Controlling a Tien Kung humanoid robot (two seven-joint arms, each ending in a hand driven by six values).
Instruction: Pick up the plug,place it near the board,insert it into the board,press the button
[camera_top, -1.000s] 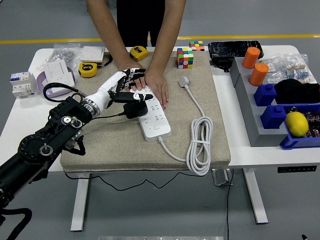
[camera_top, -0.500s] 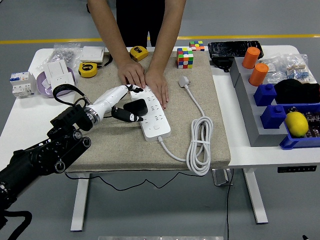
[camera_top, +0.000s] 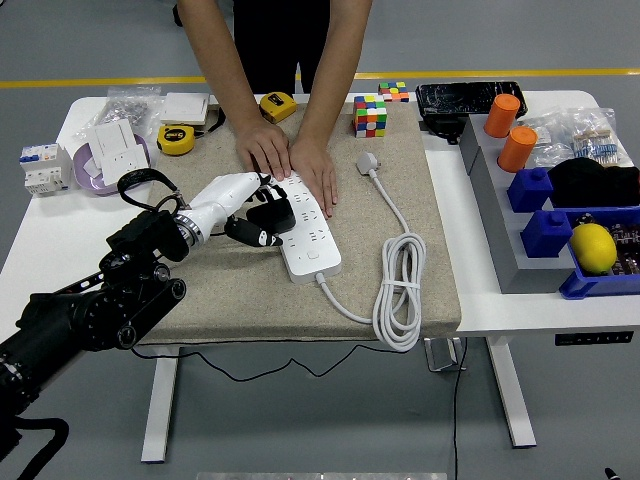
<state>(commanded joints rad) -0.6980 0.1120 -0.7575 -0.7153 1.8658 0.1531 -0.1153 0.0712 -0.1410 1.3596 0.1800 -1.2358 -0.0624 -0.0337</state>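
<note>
While a person's hands (camera_top: 290, 160) pinned the board (camera_top: 305, 225) at its 12 o'clock end so it couldn't slide, the left robot hand (camera_top: 250, 205) gripped the black plug (camera_top: 272, 212) over its sockets.

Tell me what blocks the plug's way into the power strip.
Nothing visible does. The left hand holds the black plug right at the power strip's left edge. The person's hands press on the strip's far end, clear of the plug.

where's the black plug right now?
Head view, left of centre: the black plug is in the left hand, on the left edge of the white power strip, just below the person's hands.
</note>
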